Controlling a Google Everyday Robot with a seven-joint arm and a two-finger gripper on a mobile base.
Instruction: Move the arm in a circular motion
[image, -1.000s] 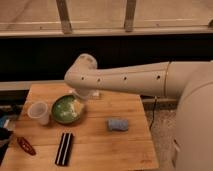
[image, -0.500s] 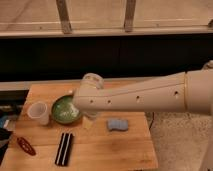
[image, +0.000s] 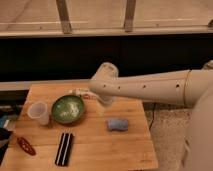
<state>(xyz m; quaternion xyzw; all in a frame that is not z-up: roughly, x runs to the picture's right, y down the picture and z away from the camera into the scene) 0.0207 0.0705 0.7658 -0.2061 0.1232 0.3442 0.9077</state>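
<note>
The arm (image: 150, 87) is a thick cream-white tube with small dark screw holes. It reaches in from the right edge to a rounded elbow joint (image: 104, 79) above the back of the wooden table (image: 125, 150). From the elbow a short pale yellowish tip, the gripper (image: 104, 103), hangs down over the table. It sits just right of the green bowl (image: 68, 109) and holds nothing that I can see.
A clear plastic cup (image: 39, 112) stands left of the bowl. A blue cloth (image: 118, 124) lies right of centre. A black flat object (image: 64, 148) and a red item (image: 25, 146) lie near the front left. A white-and-red packet (image: 82, 93) lies behind the bowl. A dark wall and railing run behind the table.
The elbow first swung down and to the right over the bowl, then moved on to the right and back up. The things on the table have not moved.
</note>
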